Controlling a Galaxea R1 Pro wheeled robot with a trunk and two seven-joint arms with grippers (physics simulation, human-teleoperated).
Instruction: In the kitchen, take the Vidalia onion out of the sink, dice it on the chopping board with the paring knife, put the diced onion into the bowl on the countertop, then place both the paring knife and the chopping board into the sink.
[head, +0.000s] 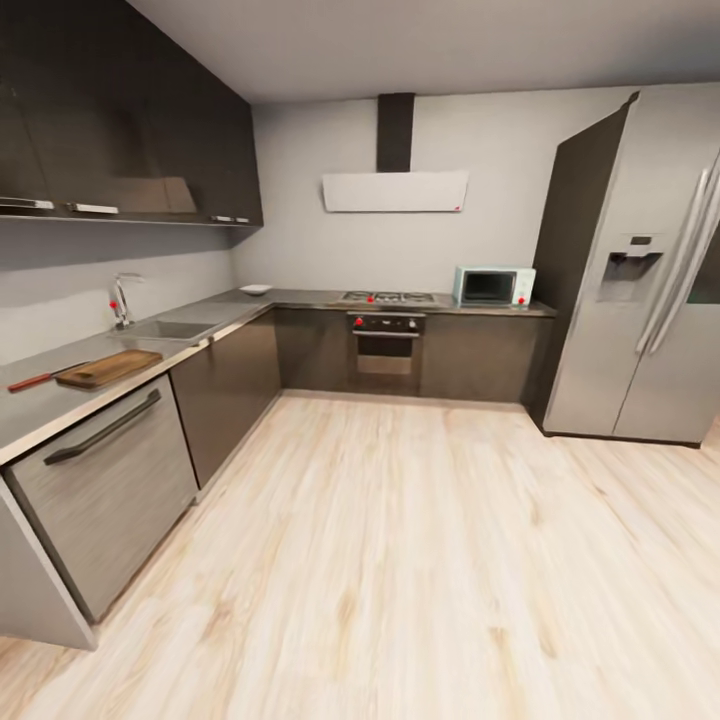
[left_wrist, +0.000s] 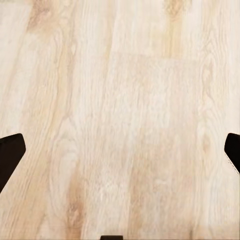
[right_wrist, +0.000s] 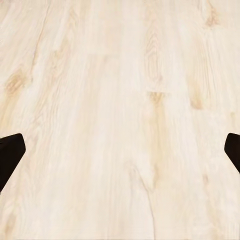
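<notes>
Both grippers are spread wide and hold nothing: the left gripper (left_wrist: 120, 150) and the right gripper (right_wrist: 120, 150) each show dark fingertips at opposite frame edges, with pale wood floor (head: 420, 560) between them. They seem carried low because the robot is still well apart from the kitchen units.

At the left of the head view runs the grey worktop (head: 40, 405). On it lies the chopping board (head: 108, 369), its long axis running along the worktop's length. Just beside its near end is the paring knife (head: 40, 379), red handle toward the frame's left edge, blade pointing at the board. Farther along sits the sink (head: 170, 330) with its faucet; the onion inside cannot be made out. The white bowl (head: 255, 289) rests in the corner.
</notes>
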